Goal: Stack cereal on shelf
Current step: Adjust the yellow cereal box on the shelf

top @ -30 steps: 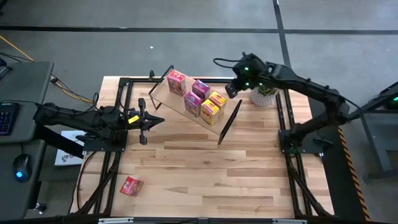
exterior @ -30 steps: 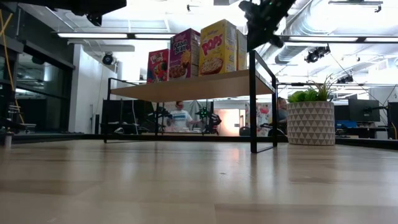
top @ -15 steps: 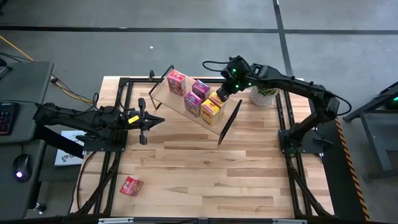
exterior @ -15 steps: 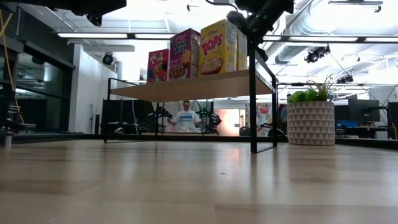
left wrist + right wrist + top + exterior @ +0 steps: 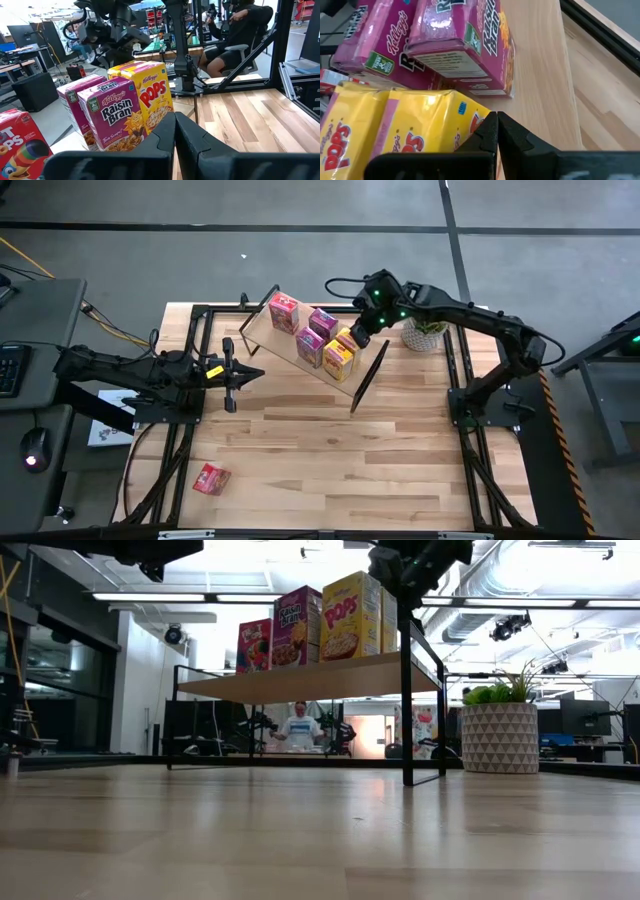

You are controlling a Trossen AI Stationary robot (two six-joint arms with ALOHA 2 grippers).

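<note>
Most of the job looks done: five cereal boxes point(image 5: 318, 337) stand upright on the shelf point(image 5: 266, 331), one red, two magenta, two yellow. The right gripper point(image 5: 360, 334) hangs just over the yellow pair, fingers pressed together and holding nothing, the yellow box tops right under its tips and the magenta boxes just beyond. One red box point(image 5: 211, 478) lies on the tabletop point(image 5: 330, 460), well away from either gripper. The left gripper point(image 5: 248, 375) waits short of the shelf, closed and empty, boxes ahead of it. I'd say that stray box is what's left.
</note>
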